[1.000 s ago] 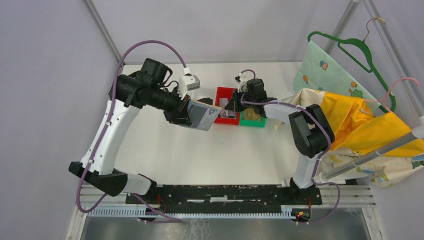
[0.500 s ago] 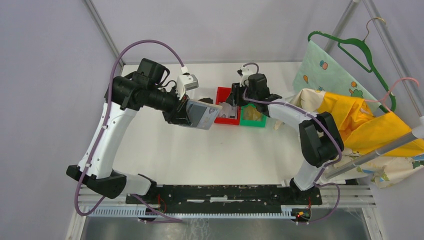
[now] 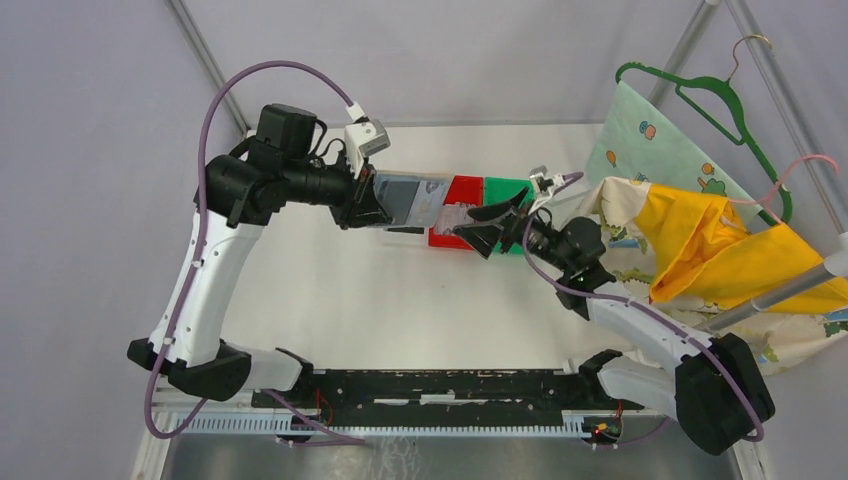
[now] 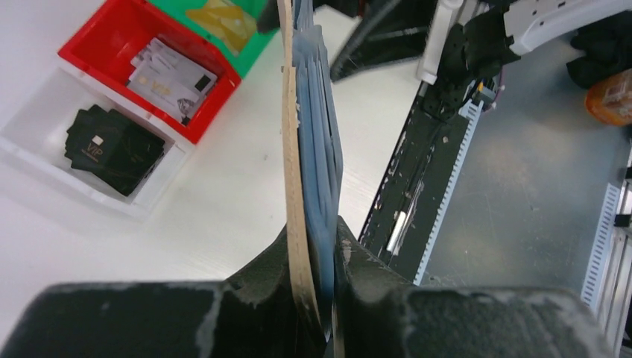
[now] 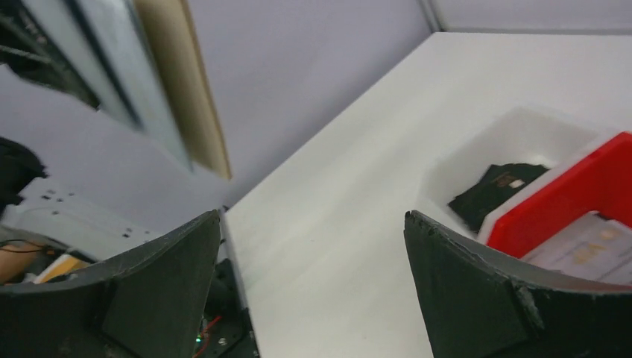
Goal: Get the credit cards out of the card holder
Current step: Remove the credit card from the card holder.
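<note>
The left pincer [image 3: 366, 205] clamps the card holder [image 3: 410, 198] aloft, far-centre; the right pincer [image 3: 490, 222] gapes beside it. Some credit cards [image 4: 170, 71] lie in the red bin [image 4: 112, 30]; any inside the holder, hard to see, are thin and slick: pinch an edge.

We are looking at a white table [image 3: 400, 300] that is carrying a white bin [image 4: 45, 112], a red bin [image 3: 463, 187] and a green bin [image 3: 503, 188] sitting side by side toward its far side, while printed cloth [image 3: 610, 200] is draping over its right edge.
</note>
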`<state>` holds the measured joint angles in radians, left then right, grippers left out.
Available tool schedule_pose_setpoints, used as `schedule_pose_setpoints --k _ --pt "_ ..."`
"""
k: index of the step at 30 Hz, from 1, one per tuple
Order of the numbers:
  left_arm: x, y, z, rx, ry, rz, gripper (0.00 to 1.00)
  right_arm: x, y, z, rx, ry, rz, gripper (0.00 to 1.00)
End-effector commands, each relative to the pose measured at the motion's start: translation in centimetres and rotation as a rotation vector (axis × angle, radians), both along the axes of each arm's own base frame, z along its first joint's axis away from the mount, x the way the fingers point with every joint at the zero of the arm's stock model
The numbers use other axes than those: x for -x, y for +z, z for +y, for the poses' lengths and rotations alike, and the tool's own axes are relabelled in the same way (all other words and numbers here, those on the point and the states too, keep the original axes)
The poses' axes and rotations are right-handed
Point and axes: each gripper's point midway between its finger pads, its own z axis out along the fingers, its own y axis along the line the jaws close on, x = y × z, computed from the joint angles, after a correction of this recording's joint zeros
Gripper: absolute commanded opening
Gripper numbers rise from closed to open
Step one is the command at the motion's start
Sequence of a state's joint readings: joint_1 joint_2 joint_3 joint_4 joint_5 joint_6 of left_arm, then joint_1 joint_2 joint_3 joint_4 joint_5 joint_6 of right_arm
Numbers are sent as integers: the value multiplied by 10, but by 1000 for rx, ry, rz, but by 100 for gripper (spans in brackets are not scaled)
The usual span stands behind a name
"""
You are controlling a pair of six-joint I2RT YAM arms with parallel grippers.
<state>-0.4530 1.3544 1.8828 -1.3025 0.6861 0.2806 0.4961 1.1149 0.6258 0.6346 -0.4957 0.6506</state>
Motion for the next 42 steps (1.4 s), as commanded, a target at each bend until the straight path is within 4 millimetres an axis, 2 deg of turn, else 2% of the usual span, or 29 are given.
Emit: schedule_pose_setpoints --k 1,5,8,15,18,19,22,24,25,26,28,30,32,34,35,38,40,42 --pt "-7 40 -15 153 12 -78 3 65 53 -7 -353 202 -96 98" --pt "3 43 -24 217 -39 -31 3 93 75 -12 -458 273 -161 98" --pt "19 45 -31 271 -118 16 3 104 91 -8 -508 308 -192 98" --pt "33 48 -34 313 -184 66 3 101 101 9 -541 351 -172 98" --pt "37 49 -34 320 -201 71 3 100 106 15 -545 364 -175 92" --pt "39 49 -34 322 -209 71 3 102 111 19 -558 387 -171 80" --pt "46 44 -32 313 -247 60 5 107 118 21 -583 433 -170 51" --pt "47 36 -29 290 -246 52 10 109 118 23 -576 455 -163 22" --pt "44 31 -27 272 -231 45 15 109 115 24 -562 458 -153 8" --pt "42 25 -25 248 -221 33 25 108 111 26 -542 459 -137 0" --pt "33 10 -18 182 -177 0 47 108 104 30 -488 460 -130 0" --pt "18 -10 -7 86 -109 -60 55 108 93 38 -389 474 -117 0" --pt "1 -29 10 -20 -26 -146 59 103 78 47 -252 464 -105 0" --pt "-13 -39 26 -103 39 -229 61 96 60 49 -124 428 -104 0" --pt "-12 -39 29 -112 31 -251 61 93 47 49 -51 414 -79 0" --pt "19 -31 24 -57 -99 -269 68 92 27 46 98 406 -88 0" --pt "54 -31 23 -18 -264 -258 68 96 19 47 175 430 -86 0" --pt "73 -33 22 12 -367 -258 68 101 13 51 241 458 -94 0"
